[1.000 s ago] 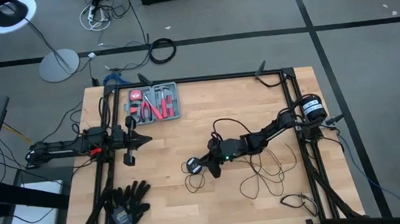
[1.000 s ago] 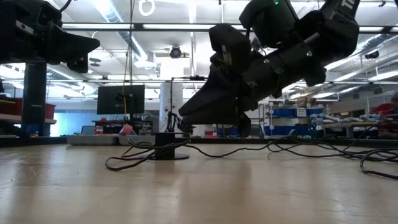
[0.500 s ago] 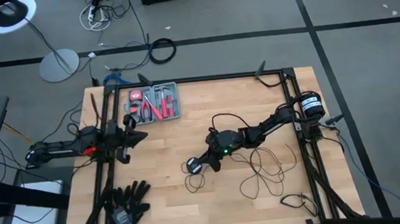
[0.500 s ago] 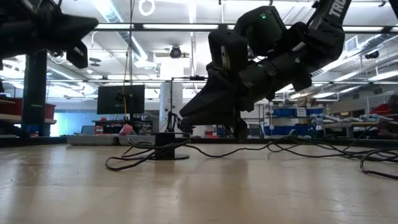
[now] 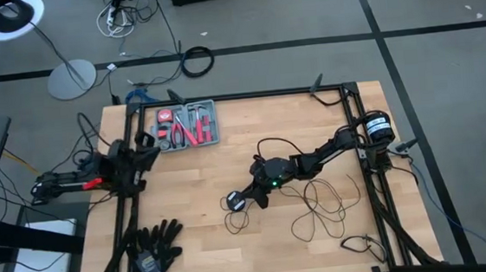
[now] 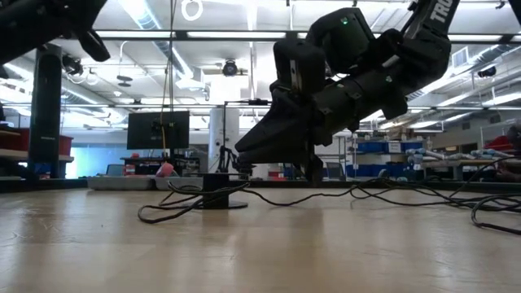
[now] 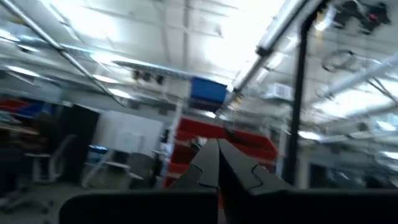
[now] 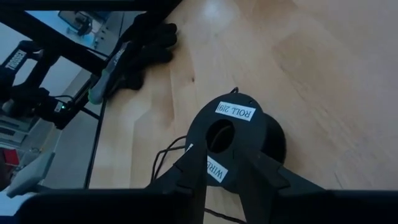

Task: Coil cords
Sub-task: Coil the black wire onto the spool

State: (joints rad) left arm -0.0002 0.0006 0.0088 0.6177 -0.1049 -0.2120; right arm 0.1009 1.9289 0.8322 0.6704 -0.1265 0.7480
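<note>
— Where's your right claw just now?

— My right gripper (image 5: 250, 198) is low over the middle of the tabletop (image 5: 217, 251), reached in from the right edge. The fingers stand only narrowly apart, and through my wrist camera they straddle the small round black puck (image 8: 239, 127). It has a hole in its middle and white labels on top. Whether I'm actually pinching it or just hovering over it, I can't tell.

— And the cords?

— The cords (image 5: 318, 204) lie in loose black loops on the wood, spread from the puck toward the right edge, with a further loop trailing down toward the near right corner. From table height the wire (image 6: 269, 198) runs flat along the surface, touching the wood, under my right gripper (image 6: 313, 171).

— Your left side?

— My left gripper (image 7: 217, 168) is pulled back at the left edge of the tabletop, lifted and pointing up at the ceiling, fingers pressed together on nothing.

— Anything else on the table?

— A grey tray of red-handled tools (image 5: 187, 125) near the far left corner, and a pair of black gloves (image 5: 154, 240) near the near left corner.
</note>
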